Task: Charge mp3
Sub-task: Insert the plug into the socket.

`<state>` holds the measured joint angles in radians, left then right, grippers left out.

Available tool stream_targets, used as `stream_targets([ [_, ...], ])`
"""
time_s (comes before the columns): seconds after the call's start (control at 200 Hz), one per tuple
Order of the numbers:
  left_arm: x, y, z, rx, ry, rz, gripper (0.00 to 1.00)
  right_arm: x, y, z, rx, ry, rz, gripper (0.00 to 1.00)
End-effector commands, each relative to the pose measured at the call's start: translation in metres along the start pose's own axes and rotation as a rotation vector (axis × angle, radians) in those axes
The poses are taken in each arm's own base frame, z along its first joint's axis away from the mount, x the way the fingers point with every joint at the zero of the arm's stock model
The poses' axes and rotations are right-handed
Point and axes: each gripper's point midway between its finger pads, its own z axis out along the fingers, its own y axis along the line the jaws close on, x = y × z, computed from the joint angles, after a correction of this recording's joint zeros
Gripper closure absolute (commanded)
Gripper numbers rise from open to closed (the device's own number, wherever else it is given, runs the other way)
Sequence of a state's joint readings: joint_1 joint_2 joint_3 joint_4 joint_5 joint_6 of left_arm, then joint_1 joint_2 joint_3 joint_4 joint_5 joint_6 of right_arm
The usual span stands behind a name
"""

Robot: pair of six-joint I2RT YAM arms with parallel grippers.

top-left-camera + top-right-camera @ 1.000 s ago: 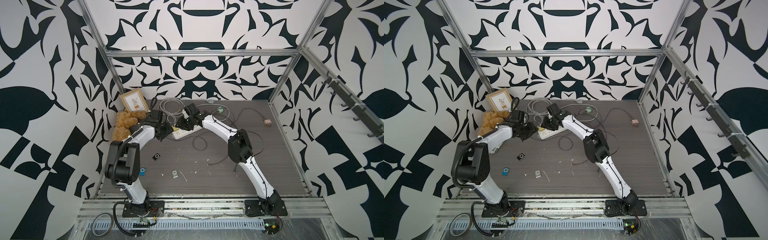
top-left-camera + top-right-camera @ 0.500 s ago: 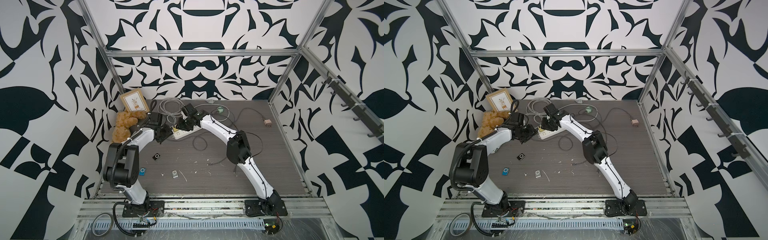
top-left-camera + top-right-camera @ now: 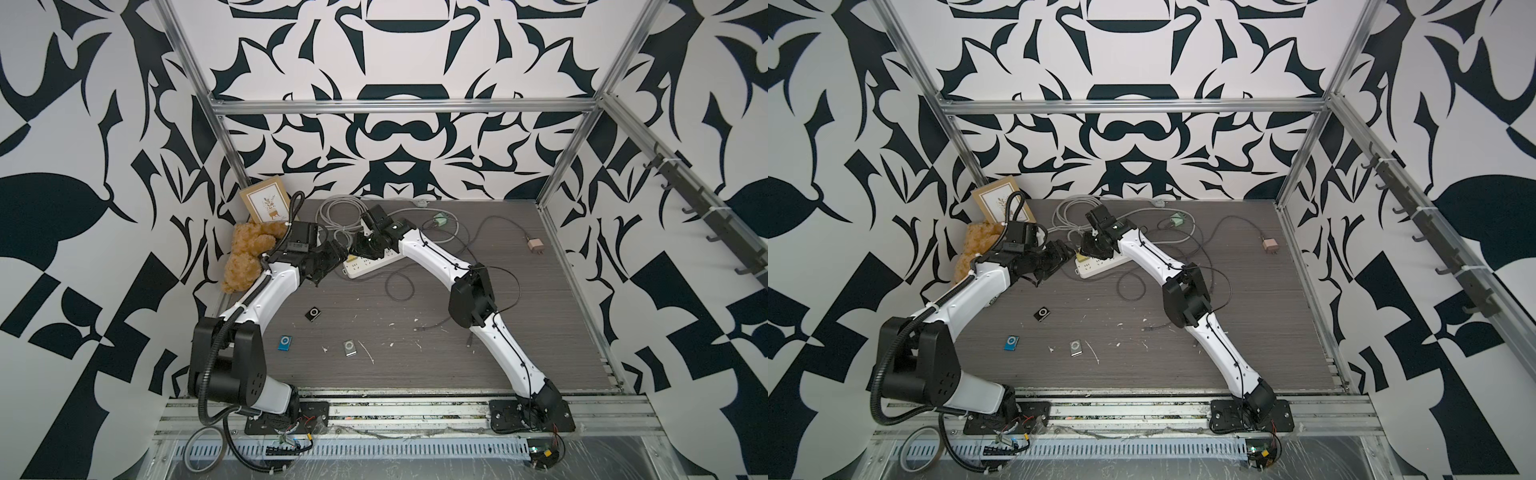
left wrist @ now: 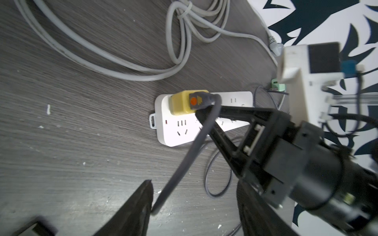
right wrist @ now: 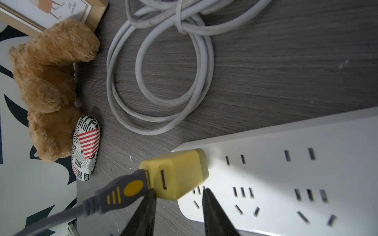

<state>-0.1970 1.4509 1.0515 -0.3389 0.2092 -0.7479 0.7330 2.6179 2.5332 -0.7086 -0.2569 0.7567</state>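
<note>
Since a second ago the left arm (image 3: 274, 286) has swung its black lower joint toward 7 o'clock, and the right arm (image 3: 432, 257) has edged toward 9 o'clock. Seen from above, a teddy bear (image 3: 245, 257) and a picture frame (image 3: 268, 203) crowd the left edge of the surface (image 3: 519, 332) at 10 o'clock. Just beside them the left pincer (image 4: 194, 183) stands wide, gripping nothing, with a dark grey USB cable (image 4: 184, 163) running between its fingers. That cable is plugged into a yellow adapter (image 5: 178, 173), seated at the 9 o'clock end of a white power strip (image 3: 374, 264) near 11 o'clock. The right pincer (image 5: 179, 190) is part-way apart, its tips on either side of the adapter's near corner; whether they press it cannot be told. Three players lie apart from the cable on bare surface: a blue mp3 player (image 3: 285, 343) at 8 o'clock, a black mp3 player (image 3: 313, 313) nearer the centre, and a silver mp3 player (image 3: 350, 348) at 7 o'clock. A pink plug (image 3: 533, 244) sits near the right edge at 2 o'clock.
</note>
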Motion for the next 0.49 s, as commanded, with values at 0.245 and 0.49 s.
stream_targets([
  [0.245, 0.025, -0.013, -0.06, 0.071, -0.014, -0.015, 0.31, 0.051, -0.079, 0.027, 0.254, 0.133, 0.048, 0.67],
  [0.49, 0.037, -0.007, -0.079, 0.063, -0.02, -0.013, 0.31, 0.061, -0.093, 0.033, 0.303, 0.147, 0.054, 0.68],
])
